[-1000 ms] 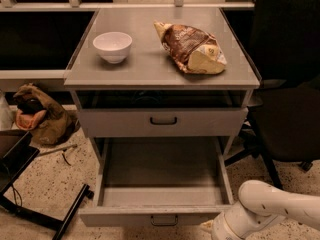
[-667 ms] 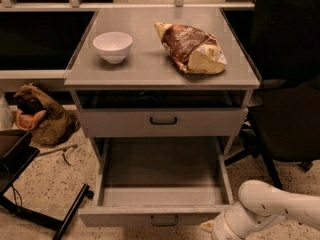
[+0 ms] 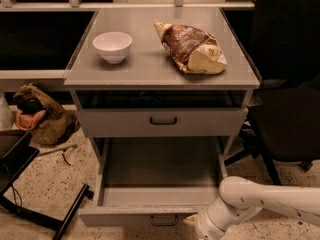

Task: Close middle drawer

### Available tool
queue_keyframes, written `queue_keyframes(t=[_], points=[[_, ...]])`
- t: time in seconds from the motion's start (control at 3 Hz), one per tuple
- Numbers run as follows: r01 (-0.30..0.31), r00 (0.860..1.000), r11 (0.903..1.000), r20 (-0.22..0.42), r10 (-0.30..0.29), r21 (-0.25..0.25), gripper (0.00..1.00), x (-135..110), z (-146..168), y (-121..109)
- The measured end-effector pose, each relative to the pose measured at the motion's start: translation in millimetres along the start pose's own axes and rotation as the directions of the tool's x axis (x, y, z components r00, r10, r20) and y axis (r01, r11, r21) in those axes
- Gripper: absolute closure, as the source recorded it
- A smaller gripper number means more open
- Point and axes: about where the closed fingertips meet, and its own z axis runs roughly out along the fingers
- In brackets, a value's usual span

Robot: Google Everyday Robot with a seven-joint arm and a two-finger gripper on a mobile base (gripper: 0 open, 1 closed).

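Observation:
The middle drawer (image 3: 150, 215) is pulled far out of the grey cabinet, and its long empty tray (image 3: 160, 169) is open to view. Its low front panel has a small dark handle (image 3: 164, 220) at the centre, close to the bottom edge of the view. My white arm (image 3: 270, 196) reaches in from the lower right. My gripper (image 3: 194, 224) is at the bottom edge, just in front of the drawer's front panel and a little right of its handle. It is mostly cut off by the frame.
The drawer above (image 3: 162, 121), with a black handle, sits nearly shut. On the cabinet top (image 3: 145, 66) are a white bowl (image 3: 112, 46) and a brown chip bag (image 3: 191, 48). A black chair (image 3: 285, 129) stands at the right. A brown bag (image 3: 37, 115) and a black stand (image 3: 45, 216) are on the floor at the left.
My arm and gripper have shifted slightly left along the drawer's front panel. The drawer stays pulled out as before.

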Motion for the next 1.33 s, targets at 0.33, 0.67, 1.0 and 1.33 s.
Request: queue_keyframes(t=[0.33, 0.67, 1.0, 1.33], points=[[0.052, 0.999, 0.9987, 0.001, -0.052, 0.004, 0.0, -17.8, 13.5, -21.2], [0.052, 0.999, 0.9987, 0.001, -0.052, 0.004, 0.0, -17.8, 13.5, -21.2], [0.085, 0.996, 0.9962, -0.003, -0.085, 0.017, 0.0, -28.3, 16.6, -33.9], [0.12, 0.993, 0.9912, 0.005, -0.121, 0.055, 0.0, -38.2, 11.6, -49.3]])
